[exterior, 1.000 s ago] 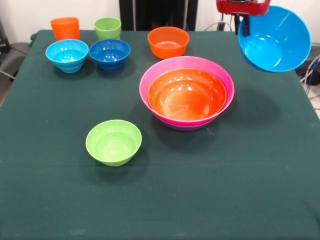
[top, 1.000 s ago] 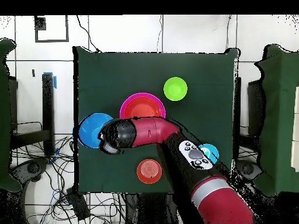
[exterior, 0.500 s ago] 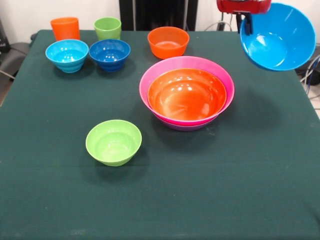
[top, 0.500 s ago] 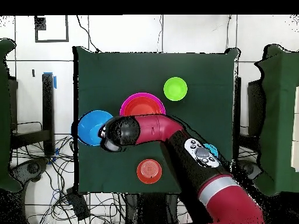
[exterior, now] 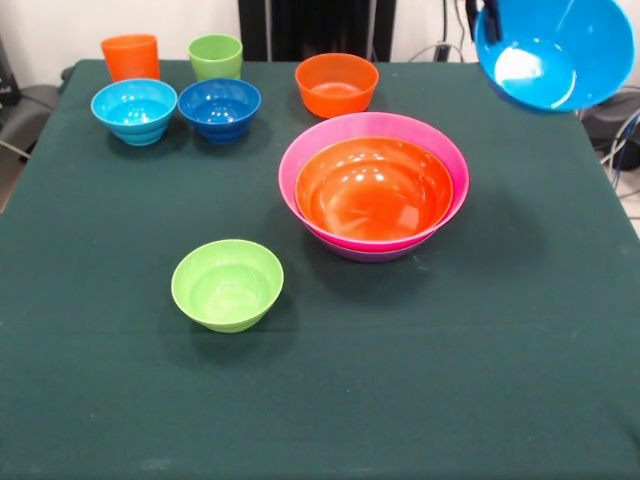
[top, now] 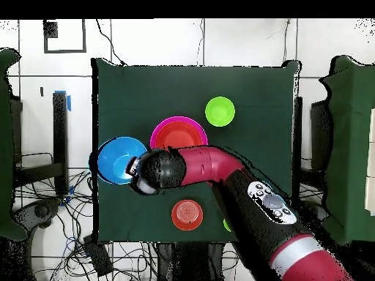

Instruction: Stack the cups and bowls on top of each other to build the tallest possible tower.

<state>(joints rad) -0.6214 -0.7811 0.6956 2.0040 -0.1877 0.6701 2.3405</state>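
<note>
Overhead, pincer (exterior: 488, 22) clamped on empty big blue bowl (exterior: 555, 50); wide orange bowl (exterior: 373, 188) nested inside pink bowl (exterior: 452, 160).

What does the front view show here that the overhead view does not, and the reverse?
Only the front view shows the orange cup, the light-blue bowl and the dark-blue bowl; the arm hides them overhead. Only the overhead view shows the red arm. Both show the big blue bowl lifted, the pink bowl, the lime-green bowl.
</note>
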